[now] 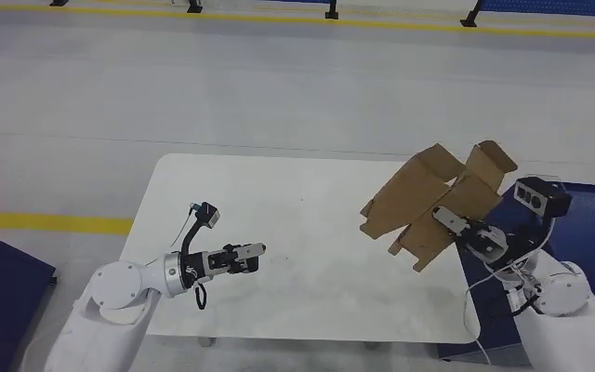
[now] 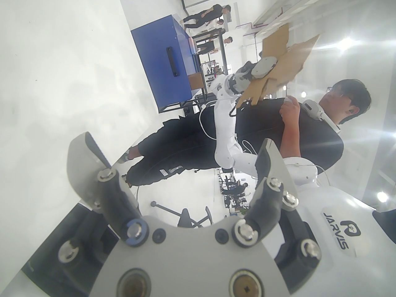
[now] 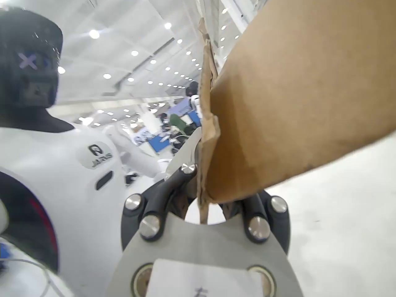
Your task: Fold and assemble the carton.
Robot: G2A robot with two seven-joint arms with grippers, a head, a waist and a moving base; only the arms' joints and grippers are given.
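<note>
My right gripper (image 1: 450, 221) was clamped on one edge of the carton (image 1: 432, 200), holding it in the air over the right side of the table (image 1: 279, 186).

My guess is I had it lifted and tilted like that so the panels hung free and my other arm could get at them, since nothing was folded into a box shape yet. My left gripper (image 2: 176, 146) sat low over the near left part of the table, fingers spread wide with nothing in them, well apart from the carton. The carton itself was plain brown cardboard, mostly collapsed, with a couple of flaps sticking out at the far end and notched tabs on the side facing the middle of the table.
</note>
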